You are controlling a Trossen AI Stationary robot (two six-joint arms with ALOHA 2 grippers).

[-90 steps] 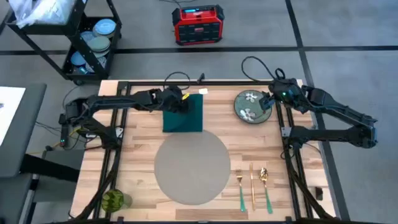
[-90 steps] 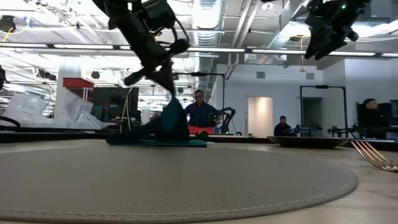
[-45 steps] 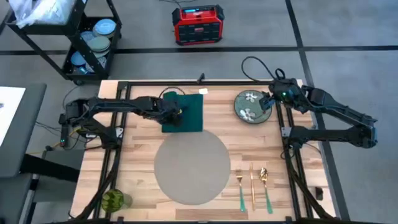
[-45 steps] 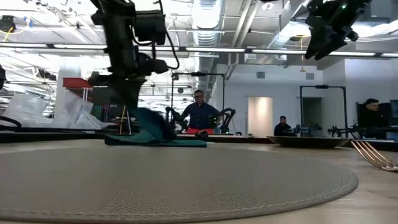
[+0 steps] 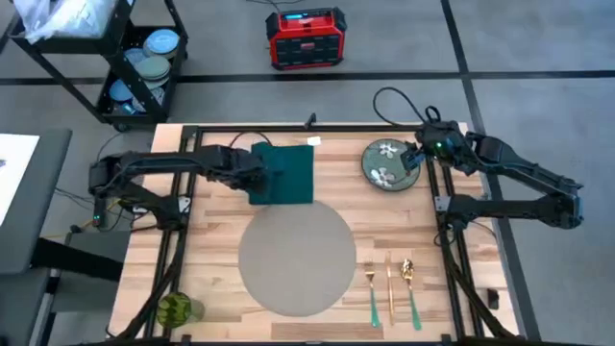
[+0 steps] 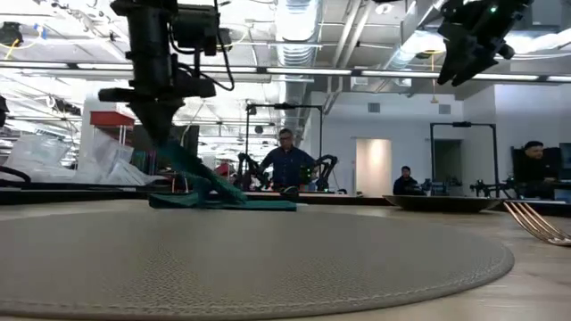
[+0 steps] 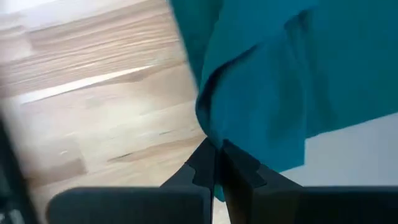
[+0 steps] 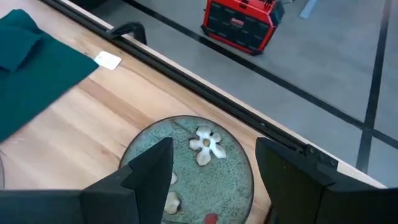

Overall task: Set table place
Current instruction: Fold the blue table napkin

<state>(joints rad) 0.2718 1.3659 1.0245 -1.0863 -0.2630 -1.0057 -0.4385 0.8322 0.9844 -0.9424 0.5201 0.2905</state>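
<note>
Placemat: one; plate: one; utensils: three

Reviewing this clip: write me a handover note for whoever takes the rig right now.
Left gripper: shut on the green napkin, lifting its edge at the table's far side.
Right gripper: open, above the floral plate, holding nothing.
Placemat: bare, at the table's middle.
Fork, knife and spoon: lying beside the placemat, on its right-arm side.
Done: nothing placed yet.
Left: napkin, plate and cutlery to set at the placemat.
</note>
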